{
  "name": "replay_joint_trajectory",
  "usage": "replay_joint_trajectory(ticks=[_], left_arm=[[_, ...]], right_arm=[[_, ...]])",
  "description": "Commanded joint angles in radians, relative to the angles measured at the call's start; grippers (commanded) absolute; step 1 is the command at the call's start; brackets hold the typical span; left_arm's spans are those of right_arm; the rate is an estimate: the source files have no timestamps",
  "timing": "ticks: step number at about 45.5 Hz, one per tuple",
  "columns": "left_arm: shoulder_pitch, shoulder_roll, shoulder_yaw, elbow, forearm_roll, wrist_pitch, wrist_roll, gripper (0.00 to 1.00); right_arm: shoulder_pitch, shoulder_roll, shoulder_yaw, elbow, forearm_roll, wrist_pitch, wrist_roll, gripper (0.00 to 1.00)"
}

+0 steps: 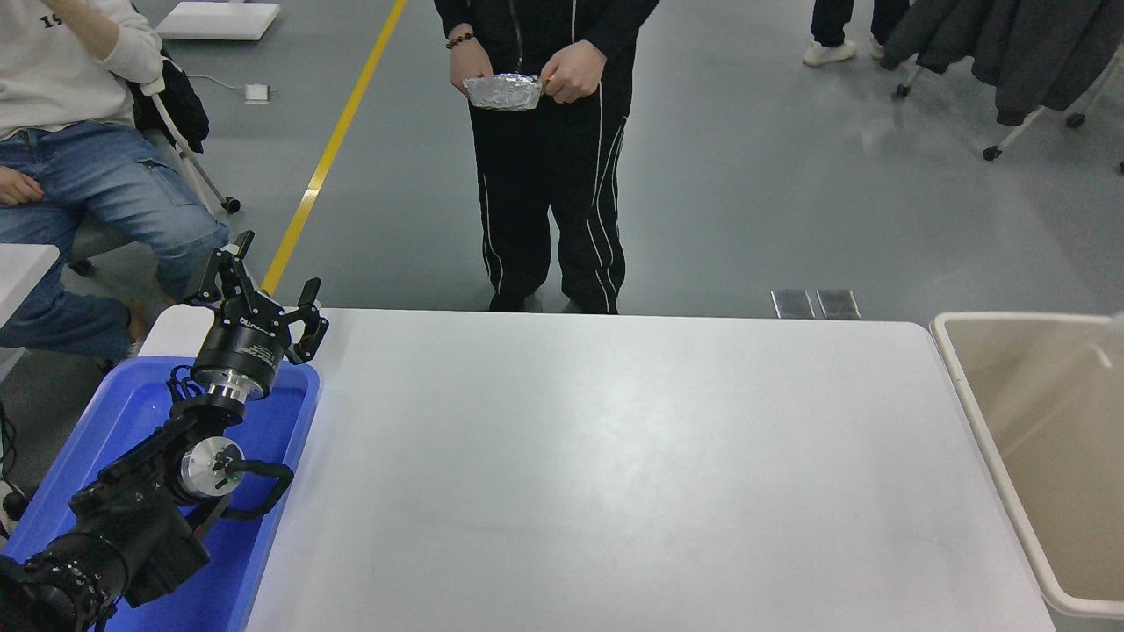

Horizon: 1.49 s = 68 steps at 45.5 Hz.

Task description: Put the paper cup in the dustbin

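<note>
The dustbin, with beige inner walls and an off-white rim, stands at the table's right edge. The paper cup is partly in view, a pale blur at the right edge over the dustbin. My left gripper is parked at the lower left above a blue tray, its fingers spread open and empty. My right arm and gripper are out of view.
A bright blue plastic tray lies at the table's left edge under my left arm. A person in black stands at the far side holding a foil container. A seated person is at the far left. The white table lies between tray and bin.
</note>
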Motion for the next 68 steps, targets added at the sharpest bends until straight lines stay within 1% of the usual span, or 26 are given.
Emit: replay_joint_trajectory(ticks=[1,5,18,21,22,24,27,29,30,31,44,52,55,62,68], left_arm=[[0.000,0.000,0.000,0.000,0.000,0.000,0.000,1.00],[0.000,0.000,0.000,0.000,0.000,0.000,0.000,1.00],[0.000,0.000,0.000,0.001,0.000,0.000,0.000,1.00],[0.000,0.000,0.001,0.000,0.000,0.000,0.000,1.00],[0.000,0.000,0.000,0.000,0.000,0.000,0.000,1.00],[0.000,0.000,0.001,0.000,0.000,0.000,0.000,1.00],[0.000,0.000,0.000,0.000,0.000,0.000,0.000,1.00],[0.000,0.000,0.000,0.000,0.000,0.000,0.000,1.00],[0.000,0.000,0.000,0.000,0.000,0.000,0.000,1.00],[0.000,0.000,0.000,0.000,0.000,0.000,0.000,1.00],[0.000,0.000,0.000,0.000,0.000,0.000,0.000,1.00],[0.000,0.000,0.000,0.000,0.000,0.000,0.000,1.00],[0.000,0.000,0.001,0.000,0.000,0.000,0.000,1.00],[0.000,0.000,0.000,0.000,0.000,0.000,0.000,1.00],[0.000,0.000,0.000,0.000,0.000,0.000,0.000,1.00]], right_arm=[[-0.058,0.051,0.005,-0.009,0.027,-0.069,-0.038,0.00],[-0.058,0.055,0.004,-0.009,0.053,-0.078,-0.049,0.00],[-0.067,0.091,0.004,-0.009,0.058,-0.086,-0.058,0.00],[-0.072,0.091,0.004,-0.007,0.061,-0.105,-0.058,0.00],[-0.075,0.092,0.004,-0.007,0.061,-0.115,-0.056,0.05],[-0.078,0.092,0.001,-0.004,0.061,-0.128,-0.055,0.26],[-0.079,0.092,-0.013,-0.003,0.061,-0.136,-0.050,0.65],[-0.078,0.092,-0.013,-0.001,0.061,-0.136,-0.050,0.88],[-0.078,0.094,-0.013,0.000,0.061,-0.136,-0.050,0.97],[-0.076,0.092,-0.011,0.005,0.061,-0.138,-0.050,0.98],[-0.062,0.109,-0.008,0.016,0.059,-0.124,-0.050,0.99],[0.032,0.091,0.016,0.083,0.061,-0.106,-0.053,0.99],[0.091,0.046,0.070,0.144,0.061,-0.067,-0.055,0.99],[0.187,-0.112,0.304,0.362,0.061,0.008,-0.050,0.99],[0.200,-0.202,0.485,0.535,0.047,0.068,-0.050,0.99]])
